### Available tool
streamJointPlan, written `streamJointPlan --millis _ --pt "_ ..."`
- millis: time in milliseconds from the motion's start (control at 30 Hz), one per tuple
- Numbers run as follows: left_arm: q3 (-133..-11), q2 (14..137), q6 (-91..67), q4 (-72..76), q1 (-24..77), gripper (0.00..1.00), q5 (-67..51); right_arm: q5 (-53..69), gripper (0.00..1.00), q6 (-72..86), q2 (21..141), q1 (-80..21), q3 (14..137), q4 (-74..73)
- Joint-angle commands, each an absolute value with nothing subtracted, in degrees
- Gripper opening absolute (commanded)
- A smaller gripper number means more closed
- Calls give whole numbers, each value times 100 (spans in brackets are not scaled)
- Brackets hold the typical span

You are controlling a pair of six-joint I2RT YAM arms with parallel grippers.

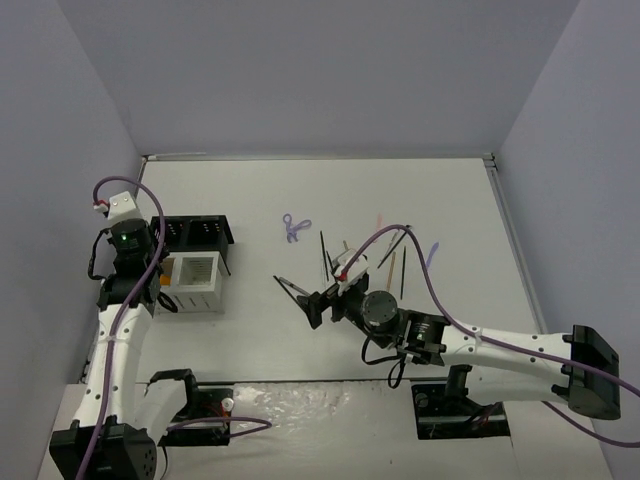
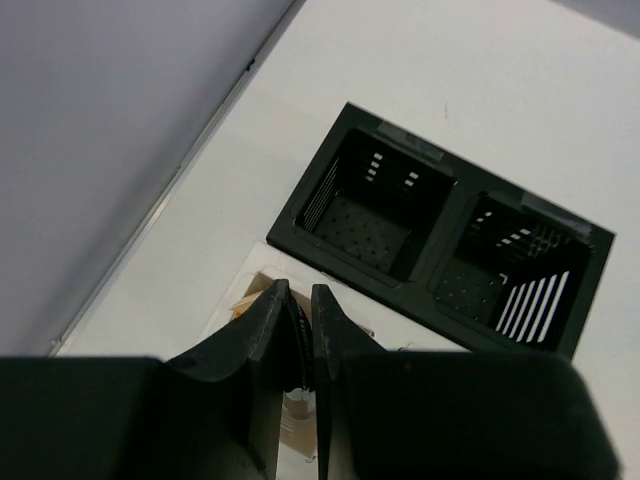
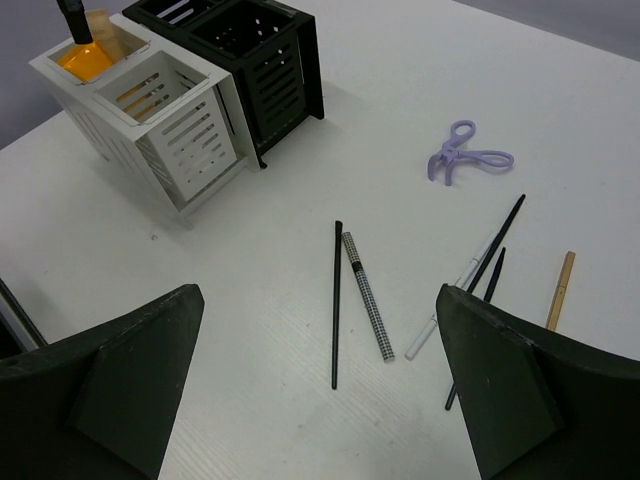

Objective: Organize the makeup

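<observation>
Where the left gripper (image 2: 300, 292) hangs over the white organizer box (image 3: 190, 150), its fingers fill the lower left wrist view and hide most of the compartment beneath. The fingers stand pressed almost together; something thin is most likely pinched between them. An orange tube (image 3: 85, 62) sits in the white compartment under that gripper, its upper end cut off by the frame edge. The black organizer box (image 3: 275, 60) stands against the white one.

The right gripper (image 3: 320, 295) is spread wide above the table (image 1: 420, 190). Below it, a thin black pencil (image 3: 336, 300) and a checked pencil (image 3: 367, 295) lie just beside each other. Further black pencils (image 3: 497, 245) and a tan stick (image 3: 560, 290) lie to their right. A purple scissor-like tool (image 3: 465, 158) lies apart from them, nearer the far wall. In the top view the right arm covers part of this group.

The table is white and matte. Plain pale lilac walls (image 1: 320, 70) enclose it on three sides.
</observation>
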State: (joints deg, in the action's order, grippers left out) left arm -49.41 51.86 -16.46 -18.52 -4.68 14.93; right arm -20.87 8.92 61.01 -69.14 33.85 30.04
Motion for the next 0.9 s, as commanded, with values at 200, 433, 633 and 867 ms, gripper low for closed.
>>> streamJointPlan --millis 200,433,633,867 --pt "-4794 5401 -1530 -1125 -756 44 1486 -2043 100 1024 5920 -6772 3335 2899" --pt "-4944 5053 -1680 -1458 -756 76 1368 -1747 96 1179 6467 -6734 3668 2353" --pt "-5469 5029 -1937 -2098 -738 95 17 -1265 80 1458 7720 -6540 4243 1711" --pt "-5810 5290 -2058 -2556 -414 97 -1162 -963 67 1566 9045 -6313 4850 1403"
